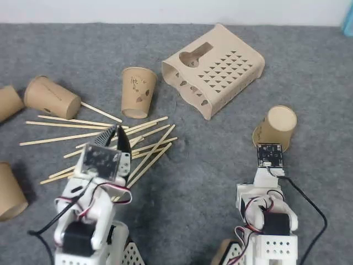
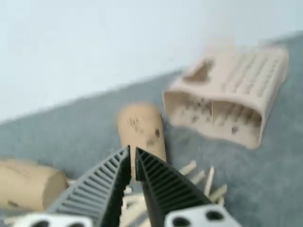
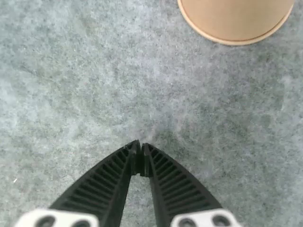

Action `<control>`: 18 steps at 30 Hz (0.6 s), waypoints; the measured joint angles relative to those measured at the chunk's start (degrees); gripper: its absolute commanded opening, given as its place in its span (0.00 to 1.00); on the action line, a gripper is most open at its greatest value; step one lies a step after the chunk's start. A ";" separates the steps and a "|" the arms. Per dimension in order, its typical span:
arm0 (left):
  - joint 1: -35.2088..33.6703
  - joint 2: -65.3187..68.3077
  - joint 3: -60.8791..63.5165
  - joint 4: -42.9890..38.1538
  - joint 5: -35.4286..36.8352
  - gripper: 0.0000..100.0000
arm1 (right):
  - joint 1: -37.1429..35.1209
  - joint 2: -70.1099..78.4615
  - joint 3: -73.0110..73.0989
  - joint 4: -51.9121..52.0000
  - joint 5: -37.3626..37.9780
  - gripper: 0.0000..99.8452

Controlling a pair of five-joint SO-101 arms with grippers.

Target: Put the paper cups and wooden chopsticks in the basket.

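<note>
The beige basket (image 1: pixel 212 69) lies on its side at the back, its opening (image 2: pixel 213 113) facing the arms. Wooden chopsticks (image 1: pixel 146 144) are scattered left of centre, some under my left gripper (image 1: pixel 117 138). That gripper (image 2: pixel 132 152) hangs shut above the chopsticks (image 2: pixel 204 176) with nothing between its fingers, pointing at a paper cup (image 1: pixel 138 91) (image 2: pixel 141 127) on its side. Another cup (image 1: pixel 52 97) (image 2: pixel 28 184) lies on its side further left. My right gripper (image 3: pixel 141 147) is shut and empty just over the carpet, short of an upside-down cup (image 1: pixel 276 128) (image 3: pixel 235 19).
Grey carpet (image 1: pixel 209 165) covers the table. Two more cups sit at the left edge, one at the back (image 1: pixel 8 102) and one nearer the front (image 1: pixel 8 190). Another cup (image 1: pixel 223 254) pokes out beside the right arm's base.
</note>
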 measured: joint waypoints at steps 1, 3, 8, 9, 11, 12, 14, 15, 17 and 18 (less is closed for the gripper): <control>0.00 2.02 -2.37 0.00 0.53 0.02 | 0.00 0.00 0.00 0.00 0.00 0.01; 0.53 7.56 -7.56 0.09 2.46 0.02 | 0.00 0.00 0.00 0.00 0.00 0.01; 0.70 27.43 -23.03 1.58 8.79 0.02 | 0.00 0.00 0.00 0.00 0.00 0.01; 1.23 31.56 -26.02 2.55 9.67 0.02 | 0.00 0.00 0.00 0.00 0.00 0.01; 3.16 39.47 -31.47 4.48 10.64 0.02 | 0.00 0.00 0.00 0.00 0.00 0.01; 4.48 42.37 -33.14 5.36 10.90 0.02 | 0.00 0.00 0.00 0.00 0.00 0.01; 8.18 46.95 -35.08 5.98 11.34 0.02 | 0.00 0.00 0.00 0.00 0.00 0.01; 10.29 48.53 -35.52 5.98 11.25 0.02 | 0.00 0.00 0.00 0.00 0.00 0.01; 14.42 50.81 -35.87 5.71 11.25 0.02 | 0.00 0.00 0.00 0.00 0.00 0.01; 16.09 51.78 -35.87 5.01 11.25 0.02 | 0.00 0.00 0.00 0.00 0.00 0.01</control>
